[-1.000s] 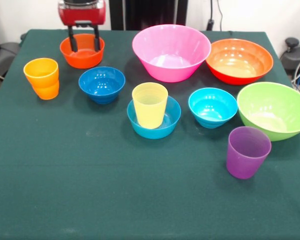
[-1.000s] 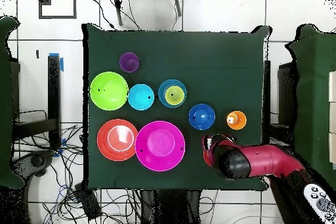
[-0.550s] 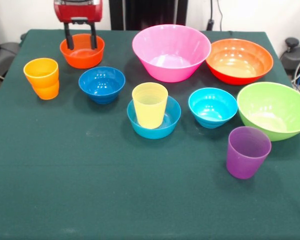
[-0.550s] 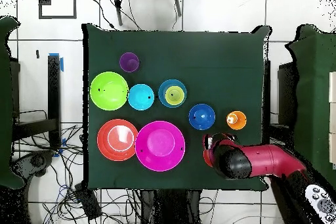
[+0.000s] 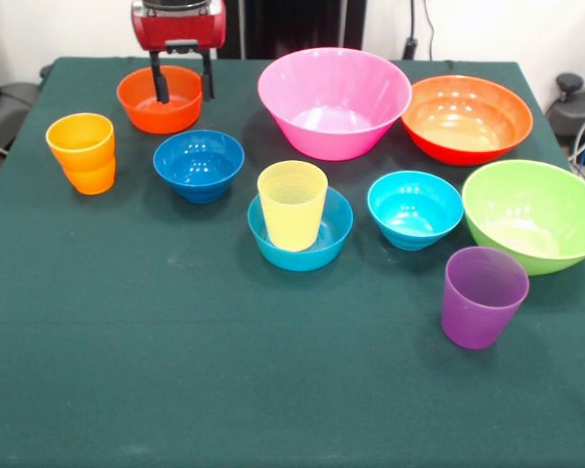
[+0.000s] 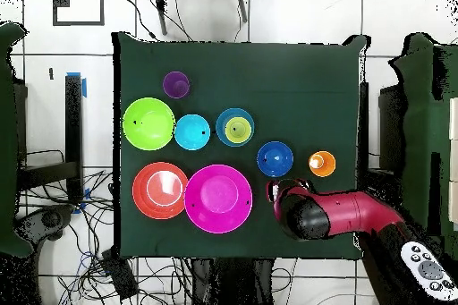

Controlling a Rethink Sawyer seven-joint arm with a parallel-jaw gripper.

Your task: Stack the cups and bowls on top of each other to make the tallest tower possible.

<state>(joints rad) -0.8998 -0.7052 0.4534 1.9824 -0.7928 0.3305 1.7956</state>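
Observation:
My gripper (image 5: 184, 86) hangs open at the far left, one finger above the small orange-red bowl (image 5: 146, 109) and the other at its right rim. An upright yellow cup (image 5: 292, 205) stands inside the mid-blue small bowl (image 5: 337, 230) at the table's middle. The orange cup (image 5: 81, 153) is at the left, and the dark blue small bowl (image 5: 199, 164) sits between it and the middle. The cyan small bowl (image 5: 415, 209) and the purple cup (image 5: 483, 296) are on the right. From overhead, the gripper (image 6: 284, 196) hides the small orange-red bowl.
Three large bowls sit along the far and right side: pink (image 5: 333, 136), orange-red (image 5: 466, 136) and lime green (image 5: 534, 229). The red arm (image 6: 358, 214) reaches in over the table's edge. Green cloth (image 5: 224, 370) covers the table.
The gripper shifted right over the small orange-red bowl in the front view, so its fingers now straddle the bowl's right rim. Cups and bowls have not moved.

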